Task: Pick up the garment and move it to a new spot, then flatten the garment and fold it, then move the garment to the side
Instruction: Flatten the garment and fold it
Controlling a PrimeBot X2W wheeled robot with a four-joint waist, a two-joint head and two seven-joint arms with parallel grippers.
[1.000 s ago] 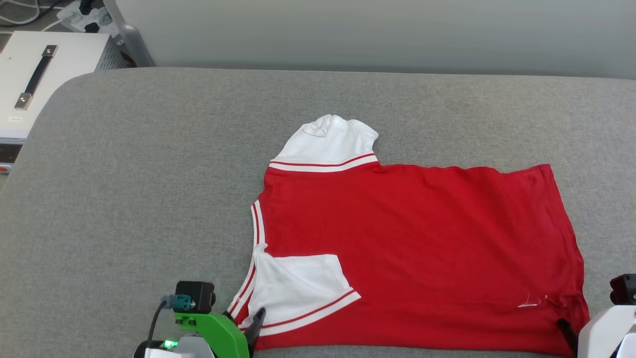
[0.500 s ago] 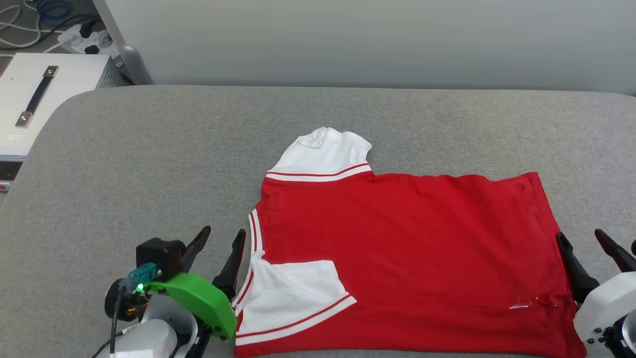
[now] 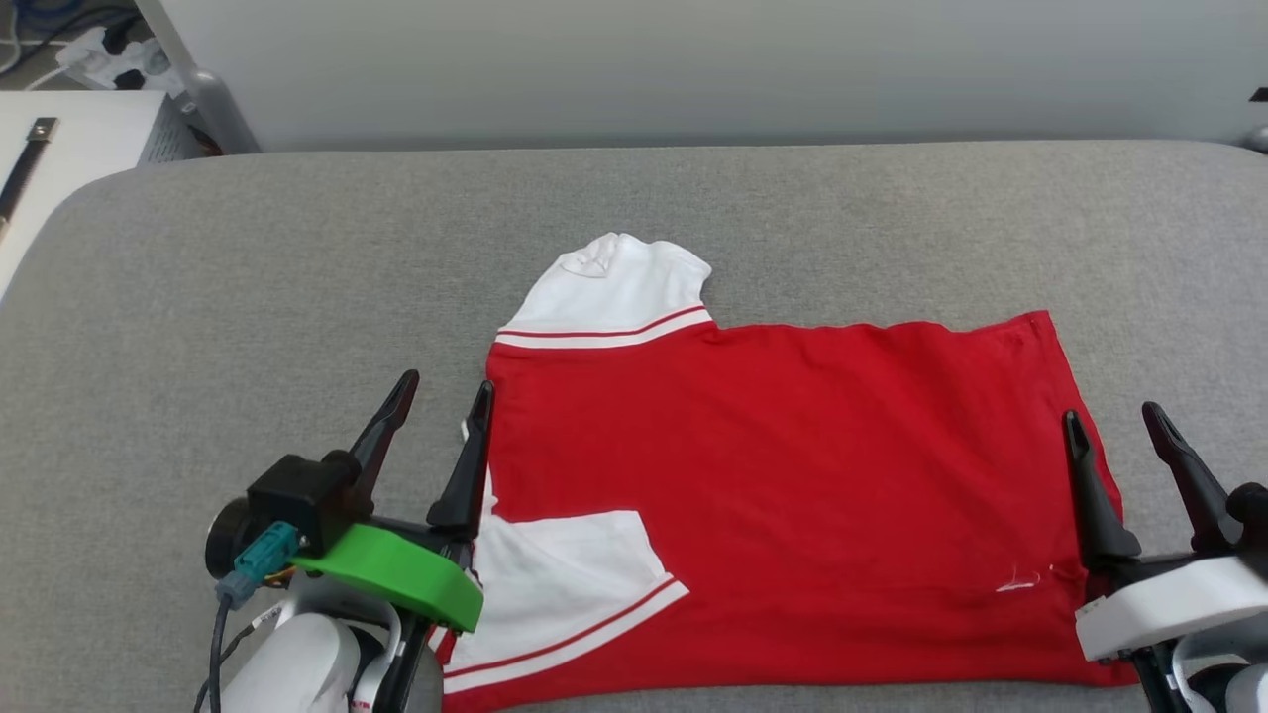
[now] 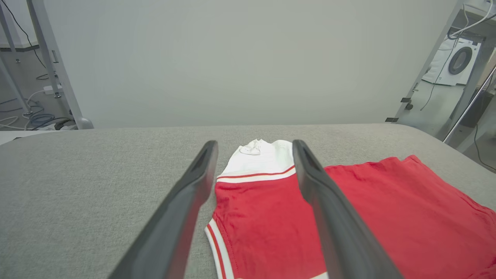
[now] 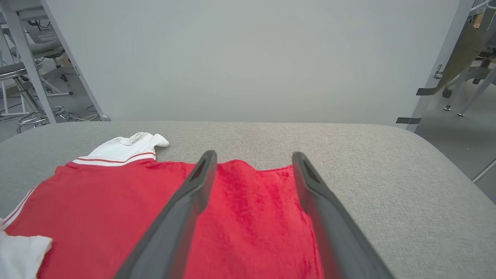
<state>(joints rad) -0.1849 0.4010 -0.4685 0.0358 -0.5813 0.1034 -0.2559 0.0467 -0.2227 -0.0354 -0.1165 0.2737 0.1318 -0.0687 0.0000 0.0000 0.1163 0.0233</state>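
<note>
Moved: both grippers have come up off the shirt's near edge and now point away over its two ends. The shirt lies as it did.
Left gripper [image 3: 447,382]: jaws wide apart and empty, right finger over the shirt's left edge.
Pad [image 3: 248,267]: grey woven cover, softly padded, with rounded corners.
Near sleeve [image 3: 560,579]: white with red-white striped trim, folded in over the body.
Far sleeve [image 3: 614,287]: white with the same trim, sticking out toward the far side, its tip crumpled.
Shirt [image 3: 792,465]: plain red side up, spread nearly flat on the pad right of centre, neck to the left and hem to the right, with faint ripples near the hem.
Handling: probably light, limp knit that drapes and stretches. It is not fragile, and it may drag on the woven pad.
Hold: likely best to pinch the edges, at the shoulder on the left and a hem corner on the right, so both layers lift together.
Right gripper [image 3: 1110,412]: jaws wide apart and empty, left finger over the hem, right finger over bare pad.
</note>
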